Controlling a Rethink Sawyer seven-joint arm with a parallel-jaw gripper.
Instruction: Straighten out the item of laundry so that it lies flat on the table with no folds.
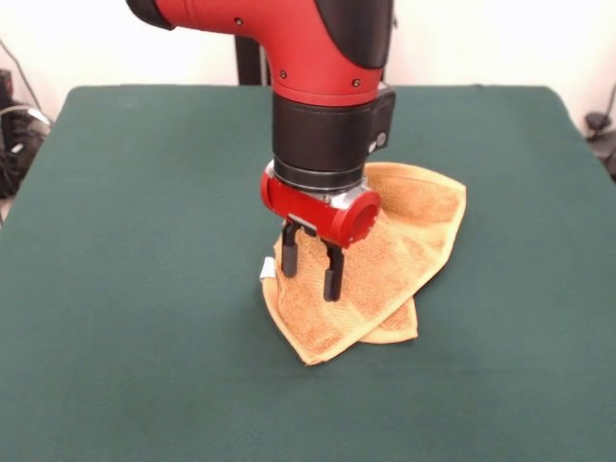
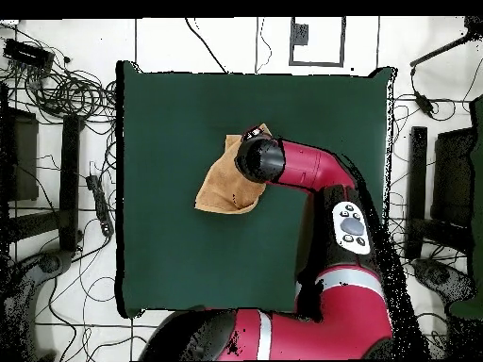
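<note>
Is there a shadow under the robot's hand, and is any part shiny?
Front view: the hand leaves only a soft, faint shadow on the orange towel, and the red arm shows pale glints. Overhead view: the green table looks evenly lit, without glare.

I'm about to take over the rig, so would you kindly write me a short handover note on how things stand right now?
Gripper: open, both fingers pointing down over the near-left part of the orange-tan terry-cloth towel, holding nothing. Whether the tips touch the cloth cannot be told.

Towel: near the middle of the dark green felt-covered table, partly under the arm. It is folded over itself, with one layer overlapping another at the near corner; its small white tag sticks out at the left edge.

Done: nothing visible yet; the towel is not flat.

Left: grasp an upper layer or corner, pull the fold open, and spread the towel into a single flat layer.
</note>
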